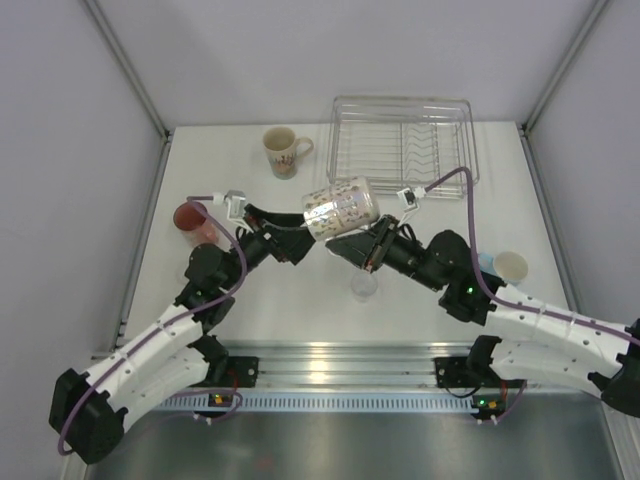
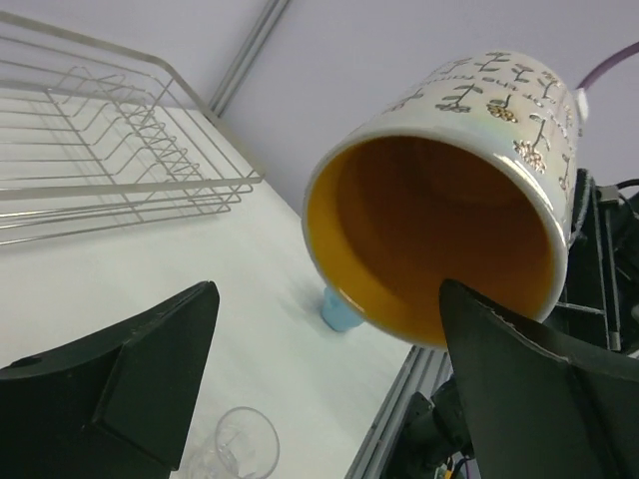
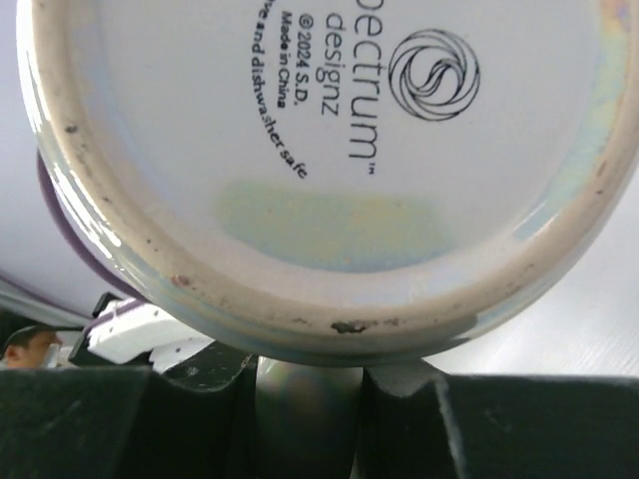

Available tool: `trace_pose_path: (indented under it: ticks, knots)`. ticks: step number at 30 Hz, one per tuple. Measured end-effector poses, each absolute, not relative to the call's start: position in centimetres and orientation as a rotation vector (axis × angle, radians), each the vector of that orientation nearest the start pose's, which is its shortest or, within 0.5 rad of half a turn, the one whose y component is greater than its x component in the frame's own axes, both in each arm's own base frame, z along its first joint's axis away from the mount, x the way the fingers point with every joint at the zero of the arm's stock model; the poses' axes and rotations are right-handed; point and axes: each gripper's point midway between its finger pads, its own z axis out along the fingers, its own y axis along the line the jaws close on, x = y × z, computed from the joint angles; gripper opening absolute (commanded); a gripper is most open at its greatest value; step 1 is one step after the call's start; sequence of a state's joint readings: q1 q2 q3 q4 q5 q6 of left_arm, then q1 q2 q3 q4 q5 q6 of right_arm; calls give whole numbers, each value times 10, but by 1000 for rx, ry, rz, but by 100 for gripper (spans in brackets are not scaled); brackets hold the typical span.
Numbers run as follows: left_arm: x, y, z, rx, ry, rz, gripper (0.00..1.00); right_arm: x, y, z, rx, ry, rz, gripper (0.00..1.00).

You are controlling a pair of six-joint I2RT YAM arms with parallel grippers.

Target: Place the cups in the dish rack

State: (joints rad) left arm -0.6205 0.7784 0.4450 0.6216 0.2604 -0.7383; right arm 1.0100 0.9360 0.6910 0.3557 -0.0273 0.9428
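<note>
Right pincer [image 1: 352,248] is closed on the patterned mug [image 1: 340,208], held tilted aloft over the surface [image 1: 260,305], short of the dish rack [image 1: 355,150]. Left pincer [image 1: 303,240] gapes wide at its mouth, apparently having just handed it over.

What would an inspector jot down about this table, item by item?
Surface: white table, no spills seen.
Job's things: dish rack empty, far right; patterned mug aloft, tilted; cream mug, red tumbler, small clear glass, light blue cup stand on the table.
Clutter: nothing seen.
Claws: left claw open beside the mug; right claw seems to grip it.
Cables: purple cable along each arm.
Surroundings: plain grey walls.
</note>
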Motion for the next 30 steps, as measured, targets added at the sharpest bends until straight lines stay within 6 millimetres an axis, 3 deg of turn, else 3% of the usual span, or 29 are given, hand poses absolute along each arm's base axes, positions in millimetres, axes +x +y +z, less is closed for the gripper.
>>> trace_pose_path:
  ticks: [5,11,14,18,20,24,26,30]
  knots:
    - [224,-234,315,110,1487,-1221,98,180,322,344,-56,1656,1454,0]
    - [234,-224,305,76,1651,-1074,98,223,300,357,20,1685,1174,0]
    - [238,-221,295,71,1733,-1008,98,258,286,364,46,1718,951,0]
    - [242,-220,276,82,1832,-940,98,324,262,367,106,1739,708,0]
    - [242,-219,264,89,1877,-916,98,364,242,357,153,1761,590,0]
    - [240,-216,252,91,1921,-888,98,437,206,311,200,1863,349,0]
    - [239,-214,248,86,1928,-881,98,462,199,290,192,1915,266,0]
    - [237,-210,237,72,1950,-863,97,503,205,259,137,1978,170,0]
